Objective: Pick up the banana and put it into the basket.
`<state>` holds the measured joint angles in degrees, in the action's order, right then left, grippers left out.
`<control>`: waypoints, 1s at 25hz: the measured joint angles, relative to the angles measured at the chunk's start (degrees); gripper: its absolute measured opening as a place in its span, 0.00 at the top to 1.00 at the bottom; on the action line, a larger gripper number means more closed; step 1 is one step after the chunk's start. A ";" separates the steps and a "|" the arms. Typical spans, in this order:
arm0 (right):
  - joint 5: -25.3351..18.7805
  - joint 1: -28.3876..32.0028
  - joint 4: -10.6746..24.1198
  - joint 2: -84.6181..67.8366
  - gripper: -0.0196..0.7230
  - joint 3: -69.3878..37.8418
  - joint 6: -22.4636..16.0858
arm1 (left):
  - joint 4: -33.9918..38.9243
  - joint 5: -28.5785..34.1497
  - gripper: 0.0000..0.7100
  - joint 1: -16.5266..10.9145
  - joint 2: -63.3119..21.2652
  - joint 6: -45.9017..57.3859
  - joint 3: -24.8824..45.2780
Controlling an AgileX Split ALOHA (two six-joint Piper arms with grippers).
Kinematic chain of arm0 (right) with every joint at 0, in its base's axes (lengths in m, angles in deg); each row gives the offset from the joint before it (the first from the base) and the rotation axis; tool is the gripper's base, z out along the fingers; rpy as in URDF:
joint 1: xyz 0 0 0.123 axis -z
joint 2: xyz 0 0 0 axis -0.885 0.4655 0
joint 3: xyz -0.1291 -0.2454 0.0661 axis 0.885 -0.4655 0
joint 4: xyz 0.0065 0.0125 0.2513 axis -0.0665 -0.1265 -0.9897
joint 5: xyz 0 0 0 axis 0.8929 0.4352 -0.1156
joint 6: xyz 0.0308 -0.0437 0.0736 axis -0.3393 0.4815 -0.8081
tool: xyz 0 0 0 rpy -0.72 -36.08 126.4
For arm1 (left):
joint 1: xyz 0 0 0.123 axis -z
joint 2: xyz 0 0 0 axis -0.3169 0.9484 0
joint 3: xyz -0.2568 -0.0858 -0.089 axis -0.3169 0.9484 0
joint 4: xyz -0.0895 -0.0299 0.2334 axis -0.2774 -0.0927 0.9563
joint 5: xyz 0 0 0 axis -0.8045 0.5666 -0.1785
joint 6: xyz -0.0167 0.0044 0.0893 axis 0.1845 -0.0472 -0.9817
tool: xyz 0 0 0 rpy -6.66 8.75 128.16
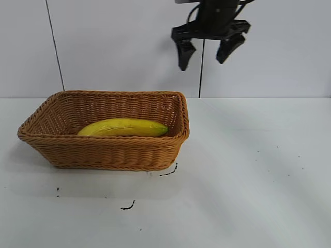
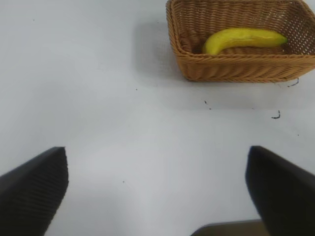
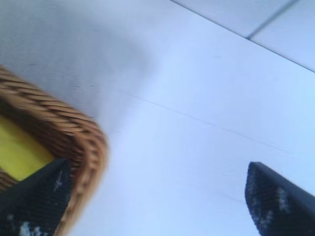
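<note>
The yellow banana lies inside the tan woven basket at the table's left. It also shows in the left wrist view, banana in basket, and a corner of the basket with a patch of banana shows in the right wrist view. My right gripper hangs open and empty high above the table, up and to the right of the basket. My left gripper is open and empty over bare table, well away from the basket; it is out of the exterior view.
The white table carries small black marks in front of the basket. A white wall with dark vertical seams stands behind the table.
</note>
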<state>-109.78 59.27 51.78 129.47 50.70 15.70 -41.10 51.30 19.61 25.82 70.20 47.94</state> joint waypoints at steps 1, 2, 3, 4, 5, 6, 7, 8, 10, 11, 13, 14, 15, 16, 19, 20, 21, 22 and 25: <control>-0.23 1.00 -1.13 0.00 0.05 0.00 0.00 | 0.00 0.00 0.02 0.00 0.00 0.00 0.00; -0.28 1.92 -1.92 0.00 0.05 0.00 0.00 | 0.00 0.00 0.02 0.00 0.00 0.00 0.00; -0.28 2.53 -2.52 0.00 0.05 0.00 0.00 | 0.00 0.00 0.02 0.00 0.00 0.00 0.00; -0.28 2.94 -2.79 -0.08 0.05 -0.19 0.00 | 0.00 0.00 0.02 0.00 0.00 0.00 0.00; -0.28 3.11 -3.05 -0.61 0.05 -0.93 0.00 | 0.00 0.00 0.02 0.00 0.00 0.00 0.00; -0.24 3.26 -3.20 -1.14 0.05 -2.19 0.00 | 0.00 0.00 0.02 0.00 0.00 0.00 0.00; -0.24 3.27 -3.26 -1.99 0.05 -3.55 0.00 | 0.00 0.00 0.02 0.00 0.00 0.00 0.00; -0.24 3.27 -3.31 -3.09 0.05 -5.56 0.00 | 0.00 0.00 0.02 0.00 0.00 0.00 0.00; -0.20 3.27 -3.44 -5.49 0.05 -10.63 0.00 | 0.00 0.00 0.02 0.00 0.00 0.00 0.00; -0.19 3.27 -3.44 -7.12 0.05 -13.03 0.00 | 0.00 0.00 0.02 0.00 0.00 0.00 0.00; -0.19 3.27 -3.46 -10.73 0.05 -19.29 0.00 | 0.00 0.00 0.02 0.00 0.00 0.00 0.00; -0.13 3.27 -3.46 -12.45 0.05 -22.13 0.00 | 0.00 0.00 0.02 0.00 0.00 0.00 0.00; -0.13 3.32 -3.46 -14.56 0.05 -25.66 0.00 | 0.00 0.00 0.02 0.00 0.00 0.00 0.00; -0.13 3.32 -3.51 -16.91 0.05 -29.43 0.00 | 0.00 0.00 0.02 0.00 0.00 0.00 0.00; -0.13 3.32 -3.51 -24.58 0.05 -40.79 0.07 | 0.00 0.00 0.02 0.00 0.00 0.00 0.00; -0.13 3.32 -3.51 -27.68 0.05 -44.88 0.14 | 0.00 0.00 0.02 0.00 0.00 0.00 0.00; -0.18 3.32 -3.51 -30.33 0.05 -48.28 0.18 | 0.00 0.00 0.02 0.00 0.00 0.00 0.00; -0.19 3.32 -3.51 -33.66 0.05 -52.27 0.18 | 0.00 0.00 0.02 0.00 0.00 0.00 0.00; -0.24 3.32 -3.51 -43.49 0.05 -62.97 0.45 | 0.00 0.00 0.02 0.00 0.00 0.00 0.00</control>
<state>-110.02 62.59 48.27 85.97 -12.26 16.15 -41.10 51.30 19.61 25.82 70.20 47.94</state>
